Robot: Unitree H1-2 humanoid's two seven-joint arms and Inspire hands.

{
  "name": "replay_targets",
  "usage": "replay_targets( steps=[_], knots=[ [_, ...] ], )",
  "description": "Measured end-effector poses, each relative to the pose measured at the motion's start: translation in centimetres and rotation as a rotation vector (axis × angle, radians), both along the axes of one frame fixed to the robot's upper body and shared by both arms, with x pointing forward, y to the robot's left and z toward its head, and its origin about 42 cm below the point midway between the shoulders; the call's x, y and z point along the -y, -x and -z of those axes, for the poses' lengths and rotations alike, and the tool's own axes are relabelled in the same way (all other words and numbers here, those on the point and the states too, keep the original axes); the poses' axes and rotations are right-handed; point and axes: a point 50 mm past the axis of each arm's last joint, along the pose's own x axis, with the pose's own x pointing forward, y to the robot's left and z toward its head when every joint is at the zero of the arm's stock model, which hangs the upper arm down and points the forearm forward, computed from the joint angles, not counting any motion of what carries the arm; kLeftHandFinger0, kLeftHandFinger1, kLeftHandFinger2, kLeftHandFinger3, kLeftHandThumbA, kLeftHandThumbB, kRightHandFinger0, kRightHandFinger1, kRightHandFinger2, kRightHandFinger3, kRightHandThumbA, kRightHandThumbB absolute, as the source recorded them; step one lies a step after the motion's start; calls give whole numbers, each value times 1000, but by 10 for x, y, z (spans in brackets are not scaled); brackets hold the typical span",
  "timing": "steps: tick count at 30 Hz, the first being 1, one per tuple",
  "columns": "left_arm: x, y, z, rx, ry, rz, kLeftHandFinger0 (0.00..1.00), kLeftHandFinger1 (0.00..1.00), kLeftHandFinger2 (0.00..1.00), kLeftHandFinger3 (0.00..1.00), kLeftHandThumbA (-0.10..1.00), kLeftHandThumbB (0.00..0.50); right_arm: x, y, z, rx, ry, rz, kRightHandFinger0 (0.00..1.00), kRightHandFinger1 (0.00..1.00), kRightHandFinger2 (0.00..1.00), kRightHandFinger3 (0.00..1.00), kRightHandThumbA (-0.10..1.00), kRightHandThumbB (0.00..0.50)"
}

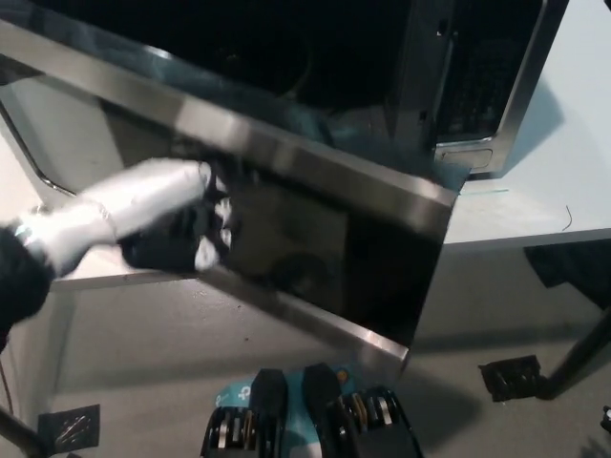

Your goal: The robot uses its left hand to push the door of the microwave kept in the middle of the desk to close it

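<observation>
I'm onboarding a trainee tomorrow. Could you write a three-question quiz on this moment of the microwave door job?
1. True or false: the white left hand touches the dark glass, steel-framed microwave door.
2. The door is: A) fully shut B) partly open C) removed.
3. Fill in: the microwave's control panel lies toward the picture's ____.

Key: 1 true; 2 B; 3 right.
</observation>
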Motion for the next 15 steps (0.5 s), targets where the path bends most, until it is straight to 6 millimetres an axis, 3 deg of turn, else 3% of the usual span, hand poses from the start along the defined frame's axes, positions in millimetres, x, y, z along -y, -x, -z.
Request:
replay_targets(
  steps=[3,7,10,15],
  knots=[
    [6,-25,0,3,-11,-21,135,181,288,338,-100,191,0,4,2,-7,0,-1,638,665,732,882,159,57],
    [6,-50,4,3,-31,-61,94,159,264,304,-100,195,1,6,3,-10,1,1,584,629,715,868,158,57],
    [6,-63,9,2,-42,-90,78,158,277,376,-100,187,1,11,6,-19,0,3,637,658,729,886,143,17],
    [0,-84,13,9,-56,-156,135,216,351,412,-100,159,2,18,9,-31,-3,4,650,657,710,852,129,34]
  ],
)
